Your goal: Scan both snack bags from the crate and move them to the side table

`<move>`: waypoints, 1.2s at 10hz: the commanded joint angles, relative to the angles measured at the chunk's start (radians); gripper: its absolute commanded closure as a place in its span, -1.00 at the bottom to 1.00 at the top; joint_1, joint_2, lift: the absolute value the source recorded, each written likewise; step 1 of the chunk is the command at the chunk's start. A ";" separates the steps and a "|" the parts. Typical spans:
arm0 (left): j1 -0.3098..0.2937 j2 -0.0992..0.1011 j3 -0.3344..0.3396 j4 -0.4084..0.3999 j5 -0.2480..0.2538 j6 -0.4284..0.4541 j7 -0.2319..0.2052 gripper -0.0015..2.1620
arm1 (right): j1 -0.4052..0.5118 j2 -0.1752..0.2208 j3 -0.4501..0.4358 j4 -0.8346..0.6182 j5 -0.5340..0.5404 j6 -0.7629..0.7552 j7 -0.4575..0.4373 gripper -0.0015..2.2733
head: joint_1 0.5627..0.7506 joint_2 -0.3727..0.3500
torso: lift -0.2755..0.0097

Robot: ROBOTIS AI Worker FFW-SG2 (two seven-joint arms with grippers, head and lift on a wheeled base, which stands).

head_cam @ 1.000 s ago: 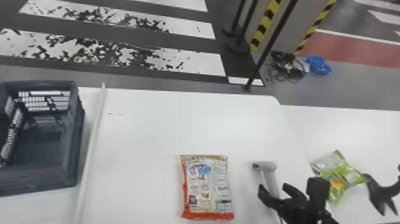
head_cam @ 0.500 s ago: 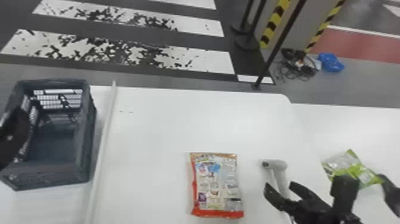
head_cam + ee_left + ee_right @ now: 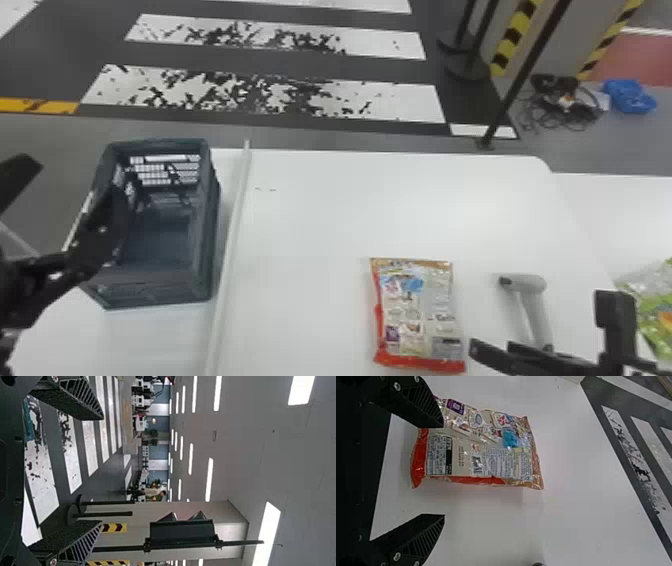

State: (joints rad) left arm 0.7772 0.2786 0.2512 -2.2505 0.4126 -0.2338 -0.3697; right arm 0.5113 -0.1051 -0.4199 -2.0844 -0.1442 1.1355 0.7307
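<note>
At the left of the head view, my left gripper (image 3: 67, 195) stands open by the crate (image 3: 202, 240), one finger overlapping its left side. In the left wrist view the left gripper (image 3: 102, 470) holds nothing. The red snack bag (image 3: 417, 315) lies flat on the table, left of the grey scanner (image 3: 535, 310). My right gripper (image 3: 615, 320) is at the lower right. The right wrist view has the right gripper (image 3: 442, 471) open, its upper finger overlapping a corner of the red snack bag (image 3: 482, 455). On the side table lies the green snack bag (image 3: 660, 310), partly cut off.
A white bar (image 3: 232, 235) runs between the crate and the main table's surface (image 3: 310, 240). Beyond the table's far edge stands a black post (image 3: 520, 75). Cables (image 3: 560, 102) and a blue bag (image 3: 630, 96) lie on the floor.
The head view has swung left, so crate and bags appear farther right. More of the left gripper shows, beside the crate. Relative to the scanner, the right gripper has shifted left, toward the red bag.
</note>
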 commanded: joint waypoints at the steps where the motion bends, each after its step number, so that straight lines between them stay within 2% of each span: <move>1: 0.002 -0.001 -0.001 -0.001 0.000 0.000 -0.001 -0.94 | -0.059 -0.035 0.032 0.030 0.012 0.091 0.012 -0.88 | 0.41 -0.13 | 0.73; 3: 0.005 -0.002 -0.001 -0.003 0.000 -0.003 -0.001 -0.94 | -0.145 -0.061 0.095 0.136 0.064 0.100 0.047 -0.88 | 0.41 -0.07 | 0.73; 4: 0.010 -0.002 0.003 -0.004 0.000 -0.003 -0.003 -0.94 | -0.194 -0.062 0.132 0.208 0.118 0.085 0.053 -0.88 | 0.41 -0.04 | 0.73; 6: 0.020 -0.001 0.014 -0.006 0.000 -0.003 -0.006 -0.94 | -0.260 -0.064 0.164 0.326 0.149 0.036 0.073 -0.88 | 0.41 -0.01 | 0.73; 9: 0.019 -0.002 0.016 -0.001 0.000 -0.003 -0.006 -0.94 | -0.264 -0.062 0.184 0.333 0.130 0.051 0.095 -0.87 | 0.41 0.06 | 0.73; 10: 0.014 -0.001 0.016 0.002 0.000 -0.003 -0.006 -0.94 | -0.272 -0.064 0.193 0.336 0.143 0.054 0.107 -0.65 | 0.41 0.10 | 0.73; 12: 0.011 0.001 0.014 0.006 0.000 -0.003 -0.005 -0.94 | -0.290 -0.064 0.211 0.362 0.170 0.042 0.110 0.97 | 0.41 0.15 | 0.73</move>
State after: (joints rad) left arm 0.7895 0.2780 0.2656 -2.2460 0.4126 -0.2369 -0.3743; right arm 0.2242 -0.1685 -0.2107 -1.7274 0.0205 1.1825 0.8412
